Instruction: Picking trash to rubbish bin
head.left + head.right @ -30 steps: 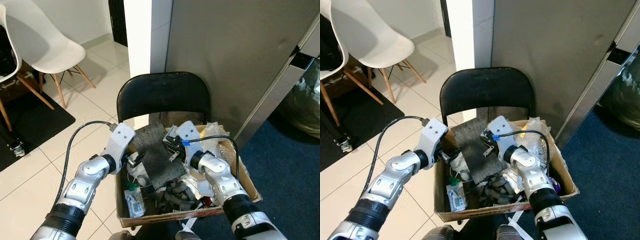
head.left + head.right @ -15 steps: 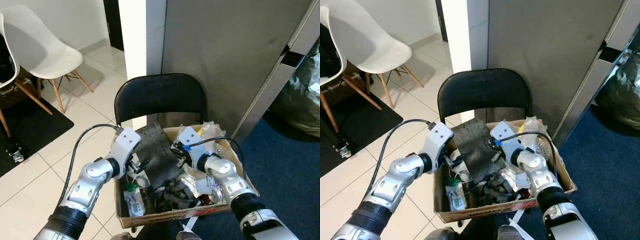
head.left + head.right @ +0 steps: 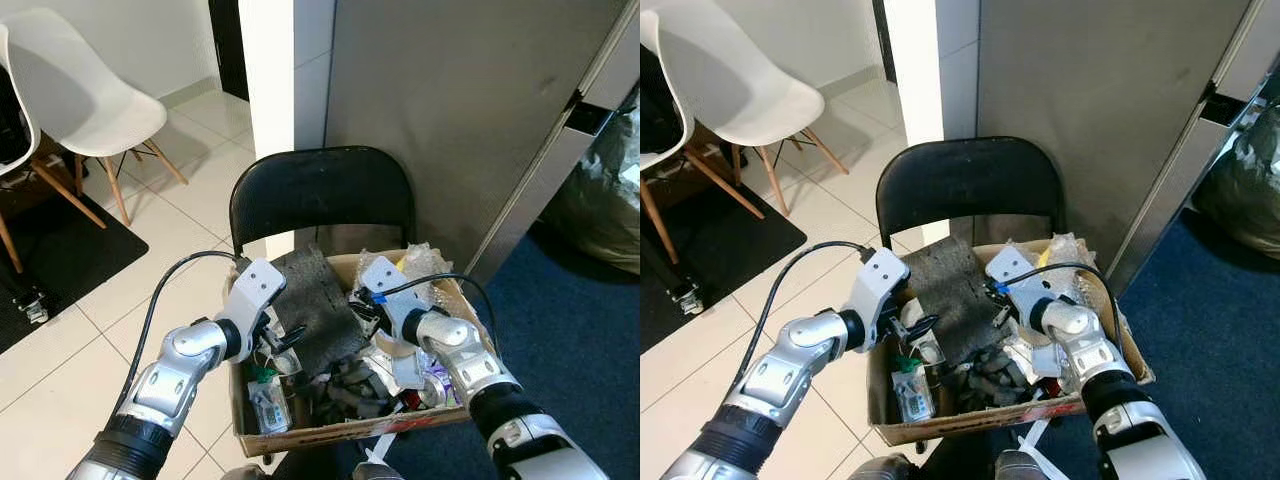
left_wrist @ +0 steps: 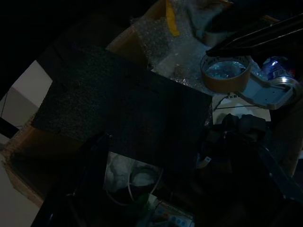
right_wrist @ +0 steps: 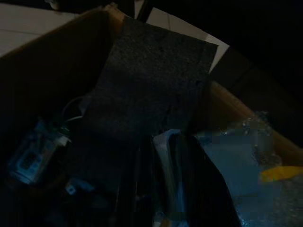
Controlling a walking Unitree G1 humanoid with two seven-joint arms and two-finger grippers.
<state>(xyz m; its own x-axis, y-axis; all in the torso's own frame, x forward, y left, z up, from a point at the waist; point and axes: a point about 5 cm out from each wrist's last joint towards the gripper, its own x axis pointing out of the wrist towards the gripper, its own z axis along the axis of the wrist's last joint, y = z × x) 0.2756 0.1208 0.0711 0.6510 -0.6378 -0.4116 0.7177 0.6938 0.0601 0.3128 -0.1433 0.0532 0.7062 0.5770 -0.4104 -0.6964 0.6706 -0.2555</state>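
my left tool [image 3: 283, 340] open, box [image 3: 330, 430] left edge | right tool [image 3: 362, 312] state unclear, over grey mat [image 3: 315, 300]

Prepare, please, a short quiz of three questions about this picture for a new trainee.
1. True or false: the cardboard box stands on the black chair.
2. What leans against the box's back wall? A) dark foam sheet B) a white plate C) a red book
3. Fill in: in the left wrist view, a roll of brown ____ lies beside the bubble wrap.

Key: 1 true; 2 A; 3 tape.
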